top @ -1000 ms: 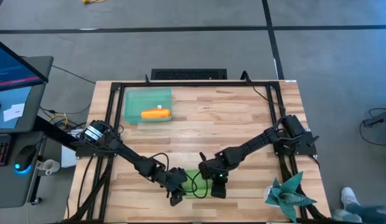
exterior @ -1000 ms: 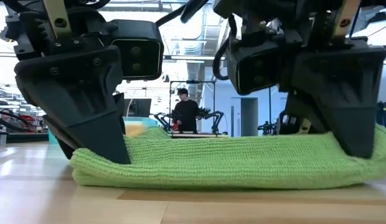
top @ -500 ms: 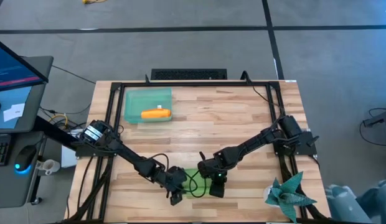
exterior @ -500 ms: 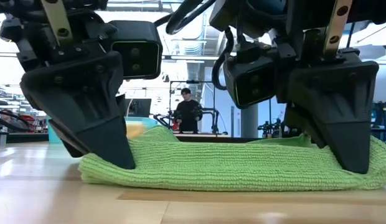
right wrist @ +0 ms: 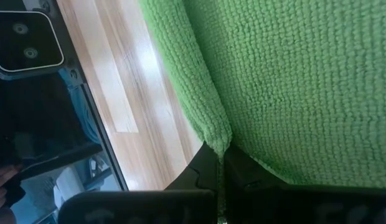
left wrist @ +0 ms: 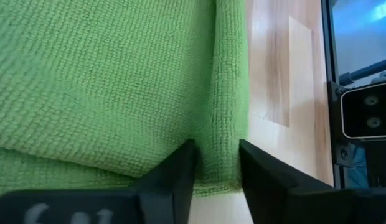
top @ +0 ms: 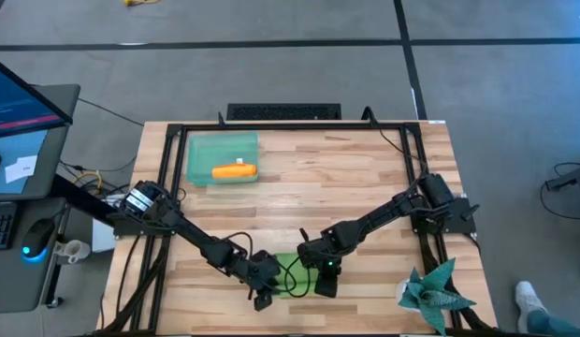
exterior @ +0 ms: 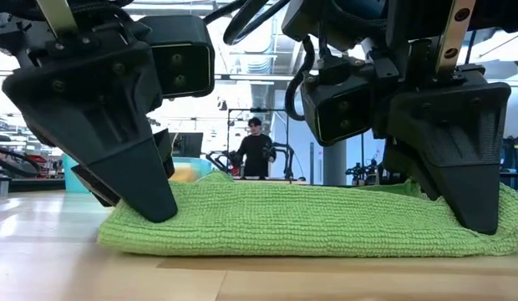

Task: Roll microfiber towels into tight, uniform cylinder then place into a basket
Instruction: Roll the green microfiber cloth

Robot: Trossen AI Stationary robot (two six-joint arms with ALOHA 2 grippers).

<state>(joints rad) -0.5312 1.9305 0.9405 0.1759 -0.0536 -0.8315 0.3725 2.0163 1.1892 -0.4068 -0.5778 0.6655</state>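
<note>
The lime green microfiber towel (top: 295,278) lies as a low, long bundle (exterior: 309,221) near the table's near edge, between both grippers. My left gripper (left wrist: 216,174) stands at its left end (exterior: 125,230), fingers parted, with the towel's folded edge running between them. My right gripper (right wrist: 221,168) is shut on the right end. The orange towel (top: 234,171), rolled, lies inside the teal basket (top: 201,150) at the far left. My left gripper slants down onto the towel's left end, its fingertips (exterior: 154,209) resting on the cloth. A folded edge (left wrist: 225,124) runs between the parted fingers, along them. Whether the fingers press its sides I cannot tell. My right gripper pinches a raised fold at the towel's right end (right wrist: 216,134) between its two fingers, slanting down from above. The fold runs along the fingers. The towel stays on the table, and the finger (exterior: 472,213) dents the cloth.
A spiky teal star-shaped object (top: 435,290) sits at the near right corner. A black frame (top: 290,124) borders the table. Bare wood lies between the towel and the basket. A person (exterior: 259,150) stands far off in the room behind.
My left gripper has turned a little in place. The towel's left end under it has swelled taller. My right gripper keeps its hold on the right end.
</note>
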